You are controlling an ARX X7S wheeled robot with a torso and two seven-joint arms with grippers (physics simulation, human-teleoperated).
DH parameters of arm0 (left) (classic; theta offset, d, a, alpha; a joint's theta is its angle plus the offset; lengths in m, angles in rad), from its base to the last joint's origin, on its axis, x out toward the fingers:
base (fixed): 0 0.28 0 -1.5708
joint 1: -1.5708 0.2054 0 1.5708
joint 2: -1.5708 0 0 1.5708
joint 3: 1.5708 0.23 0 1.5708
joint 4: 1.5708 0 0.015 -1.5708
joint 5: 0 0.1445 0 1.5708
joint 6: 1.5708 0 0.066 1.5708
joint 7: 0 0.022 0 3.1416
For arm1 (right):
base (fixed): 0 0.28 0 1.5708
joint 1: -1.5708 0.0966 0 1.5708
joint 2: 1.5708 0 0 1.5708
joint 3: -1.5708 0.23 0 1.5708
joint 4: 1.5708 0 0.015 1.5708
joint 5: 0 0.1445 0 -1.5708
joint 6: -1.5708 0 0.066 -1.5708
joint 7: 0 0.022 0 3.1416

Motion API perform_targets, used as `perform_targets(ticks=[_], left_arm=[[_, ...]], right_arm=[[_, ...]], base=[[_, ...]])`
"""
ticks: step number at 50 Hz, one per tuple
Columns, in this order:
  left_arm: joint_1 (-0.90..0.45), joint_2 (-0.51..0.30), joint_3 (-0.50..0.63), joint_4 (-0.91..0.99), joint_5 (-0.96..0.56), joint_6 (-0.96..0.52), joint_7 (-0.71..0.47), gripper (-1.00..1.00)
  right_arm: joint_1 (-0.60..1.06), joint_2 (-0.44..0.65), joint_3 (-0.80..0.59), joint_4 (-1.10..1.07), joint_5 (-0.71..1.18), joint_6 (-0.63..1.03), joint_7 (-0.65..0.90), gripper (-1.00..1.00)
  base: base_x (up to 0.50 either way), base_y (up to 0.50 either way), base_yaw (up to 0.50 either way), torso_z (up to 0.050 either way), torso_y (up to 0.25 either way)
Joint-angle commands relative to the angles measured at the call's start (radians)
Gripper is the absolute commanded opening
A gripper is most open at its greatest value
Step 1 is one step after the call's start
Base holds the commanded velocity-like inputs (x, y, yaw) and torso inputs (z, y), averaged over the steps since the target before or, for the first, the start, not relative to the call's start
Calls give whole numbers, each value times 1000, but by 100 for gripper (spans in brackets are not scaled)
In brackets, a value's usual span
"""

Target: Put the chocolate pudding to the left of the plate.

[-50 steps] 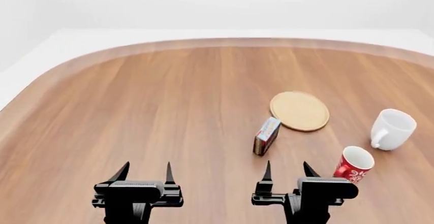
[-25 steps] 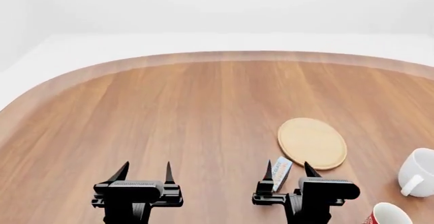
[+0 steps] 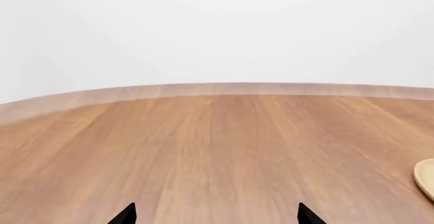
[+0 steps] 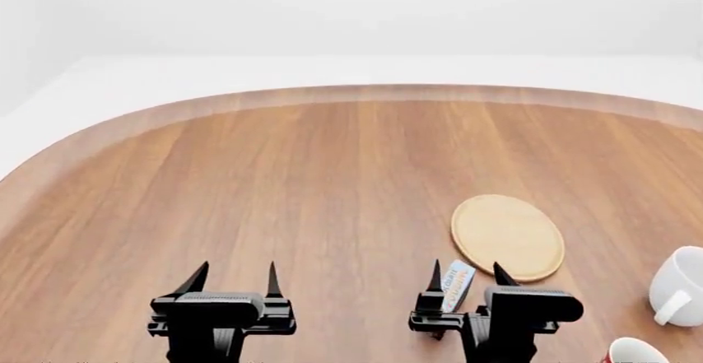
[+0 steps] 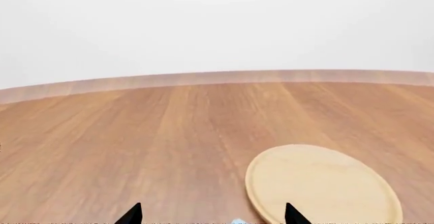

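The chocolate pudding [image 4: 458,281] stands on edge just left of the plate's near rim, its light blue edge facing up. Only a tip of the chocolate pudding [image 5: 239,221] shows at the edge of the right wrist view. The plate [image 4: 508,236] is a tan disc, seen large as the plate [image 5: 322,188] from the right wrist. My right gripper [image 4: 467,268] is open, and the carton shows between its fingers without visible contact. The same gripper [image 5: 213,214] has wide-apart tips. My left gripper [image 4: 236,268] hangs open over bare wood, as does the left gripper [image 3: 215,211] in its wrist view.
A white mug [image 4: 679,287] stands at the right edge of the head view, with a red patterned mug [image 4: 634,351] nearer, cut off at the bottom right. The plate's rim [image 3: 426,178] peeks into the left wrist view. The wooden table [image 4: 275,182] curves away at the far side.
The head view has moved forward over the table: plate, pudding and mugs slid down and right in it. The pudding now shows between the right gripper's fingers. Both grippers stay open.
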Motion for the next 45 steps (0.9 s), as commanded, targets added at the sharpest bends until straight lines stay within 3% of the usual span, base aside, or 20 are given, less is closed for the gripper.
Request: perform_targets(ticks=[1,11,24,34,40,45], left_arm=[[-1,-7,3,5,-9,-2,-8,100],[-2,-12,4,6,-16,-3,-14,100],[-7,-20,5,5,-28,-8,-21,100],[-7,-29,-2,23,-47,-21,-28,100],[-7,-34,-3,29,-55,-23,-30,100],[-6,-37,-5,35,-61,-26,-32,100]], right_arm=[[4,10,-5,-55,25,74,18,100],[122,-2,15,-206,106,452,130,100],[346,-90,71,-162,215,841,264,100],[480,-160,178,-25,388,976,483,100],[533,-160,178,65,511,940,708,100],[567,-155,154,143,576,909,755,100]], base=[[0,0,0,0,0],[0,0,0,0,0],[0,0,0,0,0],[0,0,0,0,0],[0,0,0,0,0],[0,0,0,0,0]])
